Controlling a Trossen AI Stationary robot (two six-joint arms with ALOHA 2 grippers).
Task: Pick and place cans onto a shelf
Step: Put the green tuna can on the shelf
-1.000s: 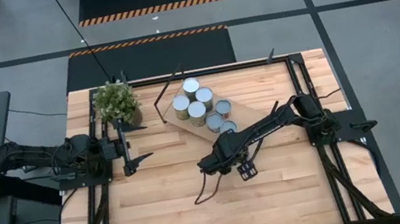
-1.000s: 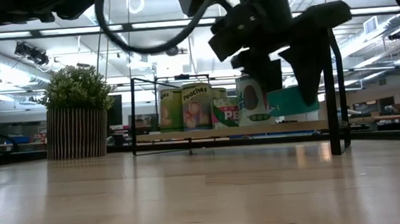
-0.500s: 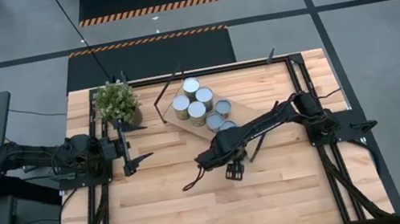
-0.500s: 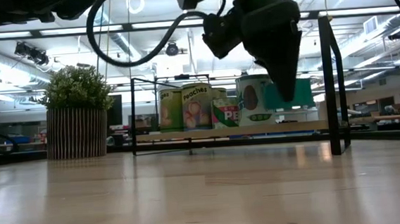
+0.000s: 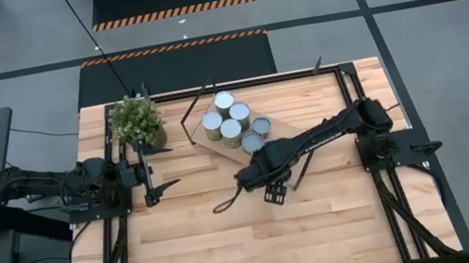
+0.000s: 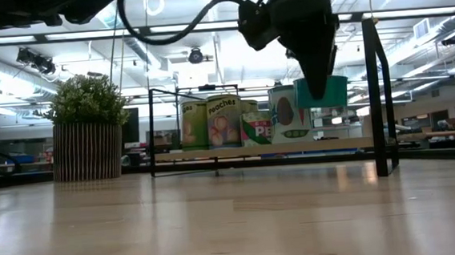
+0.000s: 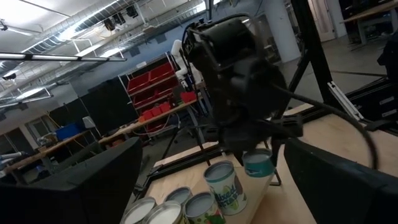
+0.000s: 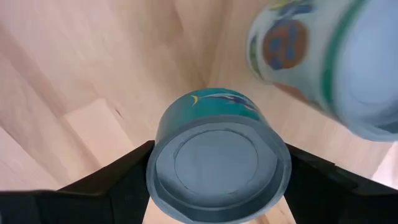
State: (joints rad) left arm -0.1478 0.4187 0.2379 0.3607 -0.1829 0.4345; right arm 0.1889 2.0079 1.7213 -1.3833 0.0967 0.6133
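Several cans [image 5: 228, 118] stand upright on the light-wood shelf [image 5: 289, 128], which lies slantwise at the table's far middle. In the low view they stand in a row [image 6: 223, 121] on the shelf board [image 6: 213, 153]. My right gripper [image 5: 271, 187] is shut on a teal tin [image 8: 217, 165] with a pale grey top, in the air just near of the shelf. This tin also shows in the low view [image 6: 321, 91] and the left wrist view [image 7: 258, 163]. My left gripper [image 5: 157, 170] waits open and empty at the table's left. My right gripper pinches the teal tin by its round side wall [image 8: 155, 155], one finger [image 8: 106, 183] on each opposite side. The fingers come from above, pointing down. The tin is lifted clear of table and shelf, upright with its top up.
A potted green plant [image 5: 135, 119] stands at the far left, left of the shelf. The shelf's black frame legs [image 6: 378, 93] rise at both ends. One labelled can [image 8: 323, 56] stands close beside the held tin. Bare tabletop [image 5: 235, 246] lies on the near side.
My right gripper has raised the teal tin a little, almost straight up, turning about its wrist on the way. The tin stays clear of the table and upright.
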